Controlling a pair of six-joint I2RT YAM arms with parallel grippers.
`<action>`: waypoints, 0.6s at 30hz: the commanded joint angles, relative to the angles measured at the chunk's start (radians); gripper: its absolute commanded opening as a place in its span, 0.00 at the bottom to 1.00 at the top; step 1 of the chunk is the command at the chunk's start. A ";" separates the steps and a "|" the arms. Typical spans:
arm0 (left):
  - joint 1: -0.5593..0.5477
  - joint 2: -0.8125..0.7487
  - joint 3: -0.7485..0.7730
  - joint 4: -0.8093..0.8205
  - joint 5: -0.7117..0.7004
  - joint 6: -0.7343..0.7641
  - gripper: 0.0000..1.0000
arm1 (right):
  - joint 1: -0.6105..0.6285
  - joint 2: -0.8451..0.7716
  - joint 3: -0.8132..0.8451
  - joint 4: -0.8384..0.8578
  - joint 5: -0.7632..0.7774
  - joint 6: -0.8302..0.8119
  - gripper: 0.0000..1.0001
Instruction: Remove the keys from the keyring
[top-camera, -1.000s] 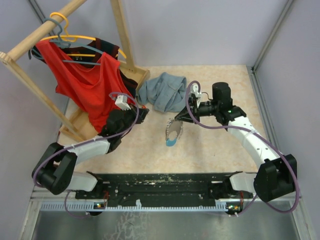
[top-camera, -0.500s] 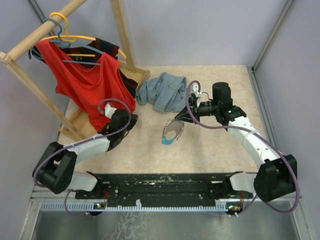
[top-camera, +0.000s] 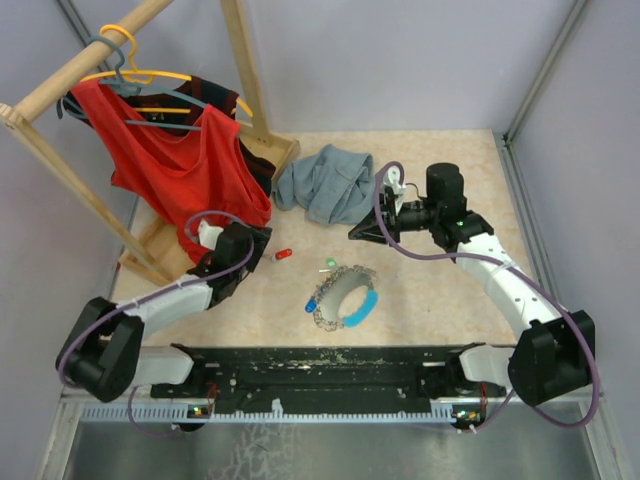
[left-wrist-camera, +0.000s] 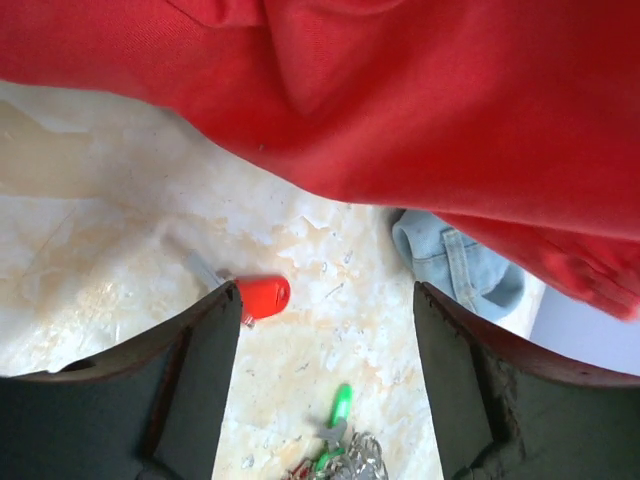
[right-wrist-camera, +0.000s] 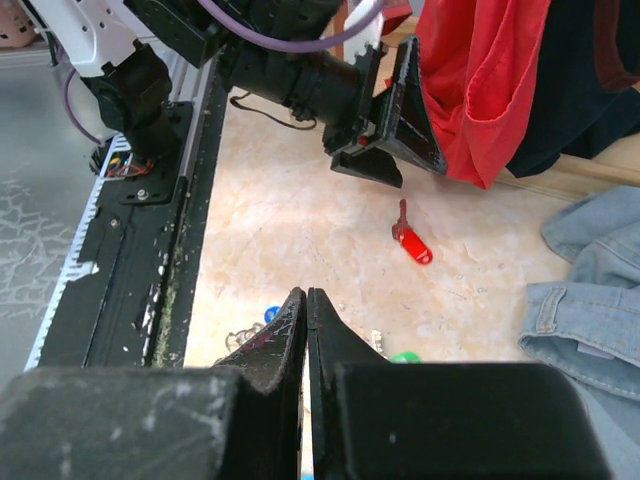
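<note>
Red key (left-wrist-camera: 262, 297) on the surface (left-wrist-camera: 120, 250) right by our wide-spread left fingers (left-wrist-camera: 205, 365), right fingers (right-wrist-camera: 287, 330) pinched together, empty.

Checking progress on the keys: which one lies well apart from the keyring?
The red-headed key, lying alone beside the open left hand; the green-headed key and blue-headed key lie close by the keyring.

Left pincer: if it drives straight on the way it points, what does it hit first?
Likely the bare table between the open fingers of the left pincer. The red key lies right beside one finger and might get clipped. The red garment hangs farther on; depth is unclear.
</note>
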 joint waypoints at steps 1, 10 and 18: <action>0.003 -0.132 -0.069 -0.009 0.042 0.082 0.76 | -0.001 -0.014 0.040 0.040 -0.028 0.001 0.00; 0.003 -0.355 -0.302 0.522 0.452 0.517 0.88 | 0.040 0.057 0.018 -0.176 -0.092 -0.356 0.29; 0.004 -0.385 -0.405 0.765 0.670 0.629 0.83 | 0.195 0.144 -0.037 -0.505 0.056 -1.035 0.58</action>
